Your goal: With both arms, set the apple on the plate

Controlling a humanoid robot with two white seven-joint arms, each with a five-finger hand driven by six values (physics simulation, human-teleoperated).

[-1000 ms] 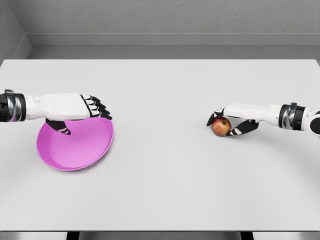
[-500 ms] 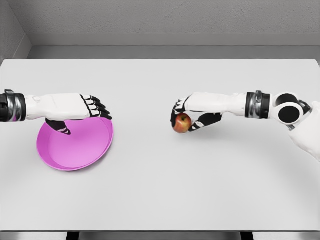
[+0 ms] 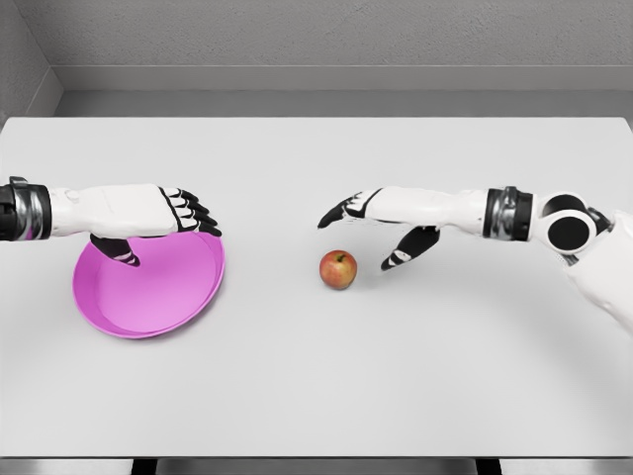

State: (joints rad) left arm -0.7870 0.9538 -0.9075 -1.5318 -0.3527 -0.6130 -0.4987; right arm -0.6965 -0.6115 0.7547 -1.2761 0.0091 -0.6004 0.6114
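The apple (image 3: 338,269) sits on the white table (image 3: 316,376), near the middle of the surface, resting free with nothing touching it. The right hand (image 3: 381,223) hovers just beyond it at about one o'clock from the fruit, with its fingers (image 3: 336,211) stretched out wide toward nine o'clock and the thumb (image 3: 401,255) hanging down at the apple's three o'clock side; it holds nothing. The right arm reaches in from the three o'clock edge of the view, forearm roughly level.

The pink plate (image 3: 148,297) lies at nine o'clock from the apple, well apart from it, with bare tabletop between the two. The left hand (image 3: 148,223) hovers open above the plate's far rim at about twelve o'clock: its dark fingers (image 3: 196,213) reach over the top edge and the thumb (image 3: 121,252) hangs above the dish, and the hand is not holding the plate. The plate lies flat on the table.

Nothing stands between apple and plate. Behind the table at twelve o'clock runs a grey wall (image 3: 336,35) with a pale ledge along its foot.
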